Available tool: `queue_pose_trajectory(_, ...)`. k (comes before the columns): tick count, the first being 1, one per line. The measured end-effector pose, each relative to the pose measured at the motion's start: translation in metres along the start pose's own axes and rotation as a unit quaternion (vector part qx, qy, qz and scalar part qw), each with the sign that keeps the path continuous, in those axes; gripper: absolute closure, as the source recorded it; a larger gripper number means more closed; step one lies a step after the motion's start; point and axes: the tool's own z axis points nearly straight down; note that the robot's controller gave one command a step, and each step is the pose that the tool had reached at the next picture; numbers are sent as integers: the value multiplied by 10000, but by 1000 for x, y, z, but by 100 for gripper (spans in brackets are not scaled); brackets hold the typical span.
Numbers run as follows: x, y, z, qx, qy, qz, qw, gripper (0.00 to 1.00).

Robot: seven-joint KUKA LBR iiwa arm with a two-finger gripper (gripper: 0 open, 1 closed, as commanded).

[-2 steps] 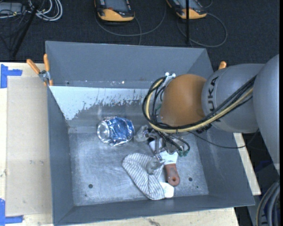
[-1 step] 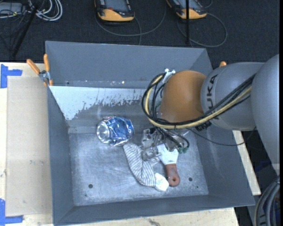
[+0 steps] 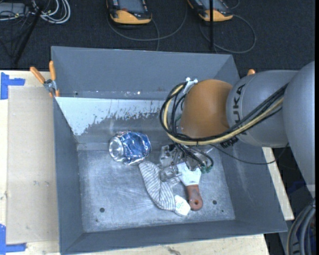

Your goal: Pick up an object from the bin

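— In the lower middle of the frame, what lay under the gripper [image 3: 171, 167]?

— A limp grey-and-white knitted cloth [image 3: 158, 189], rather like a sock. It stretched across the floor of the grey metal bin [image 3: 95, 201] from the centre down toward the lower right. The gripper stood right over the cloth's upper end.

— Was the gripper open or closed?

— I could not tell. Its metal parts were crowded together with cables there, and I could not make out whether it had hold of anything.

— What lay nearest the cloth?

— Just to its right was a tool with a rounded reddish-brown handle [image 3: 194, 198] and a white upper part, the handle pointing toward the bottom of the frame. A small white lump [image 3: 182, 209] sat at the cloth's lower end, beside that handle. To the upper left of the gripper lay a crumpled blue and silver metal can [image 3: 130, 146], close to the cloth's upper end.

— And the arm?

— It reached in from the right of the frame, grey, with a rounded orange-brown cover [image 3: 204, 108] and looping black and yellow cables above the gripper.
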Motion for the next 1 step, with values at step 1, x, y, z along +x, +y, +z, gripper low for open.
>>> queue_pose_trajectory(1,40,-12,-169,4,-41,-1167,9932,100)
